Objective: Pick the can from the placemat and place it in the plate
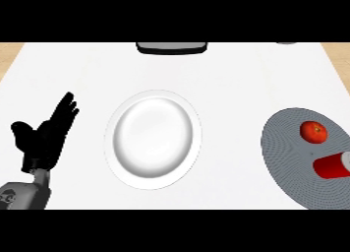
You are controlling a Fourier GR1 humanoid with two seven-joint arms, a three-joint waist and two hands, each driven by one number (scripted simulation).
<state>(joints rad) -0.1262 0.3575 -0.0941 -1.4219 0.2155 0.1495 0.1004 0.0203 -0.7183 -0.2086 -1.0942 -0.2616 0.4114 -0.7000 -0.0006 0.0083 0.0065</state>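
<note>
A red can with a pale grey lid lies on its side on the grey round placemat at the right. Beside it on the placemat, further back, sits a red tomato. A white plate rests in the middle of the counter, with nothing on it. My left hand shows at the left, well apart from the plate, with fingers straight and pointing up. The right hand is out of view.
A dark grey object stands at the counter's far edge, behind the plate. The white counter runs between wooden strips at the left and right edges.
</note>
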